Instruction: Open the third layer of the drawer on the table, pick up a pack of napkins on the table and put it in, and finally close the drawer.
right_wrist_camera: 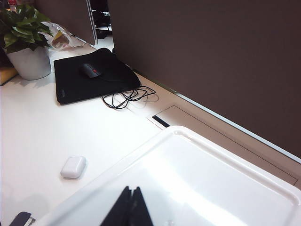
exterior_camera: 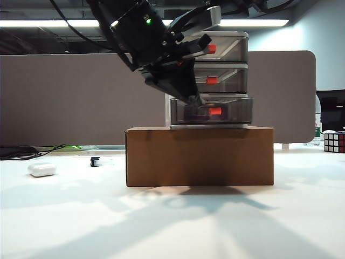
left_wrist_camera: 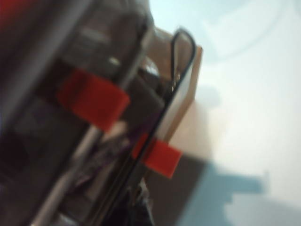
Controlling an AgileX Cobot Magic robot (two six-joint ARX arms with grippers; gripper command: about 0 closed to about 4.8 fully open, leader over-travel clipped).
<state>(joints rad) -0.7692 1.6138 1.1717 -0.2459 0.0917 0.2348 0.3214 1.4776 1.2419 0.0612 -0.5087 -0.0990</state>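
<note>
The drawer (exterior_camera: pixel 226 70) stands on a brown cardboard box (exterior_camera: pixel 199 156) on the table (exterior_camera: pixel 172 221). Its third layer (exterior_camera: pixel 237 110), with a red-orange handle (exterior_camera: pixel 215 111), sticks out slightly further than the two above. A purple-whitish shape, seemingly the pack of napkins (left_wrist_camera: pixel 101 162), shows through its smoky wall. My left gripper (exterior_camera: pixel 193 100) is shut, its tips at the front left of the third layer, beside the handle (left_wrist_camera: pixel 160 157). In the blurred left wrist view the left gripper (left_wrist_camera: pixel 138 202) is a dark shape. My right gripper (right_wrist_camera: pixel 131 192) is shut and empty over the drawer's white top (right_wrist_camera: pixel 225 188).
A small white rounded case (exterior_camera: pixel 41 169) (right_wrist_camera: pixel 73 166) and a small dark object (exterior_camera: pixel 95 161) lie on the left of the table. A Rubik's cube (exterior_camera: pixel 334 142) sits at far right. A black mouse pad (right_wrist_camera: pixel 94 77), cables and a potted plant (right_wrist_camera: pixel 26 52) lie by the partition.
</note>
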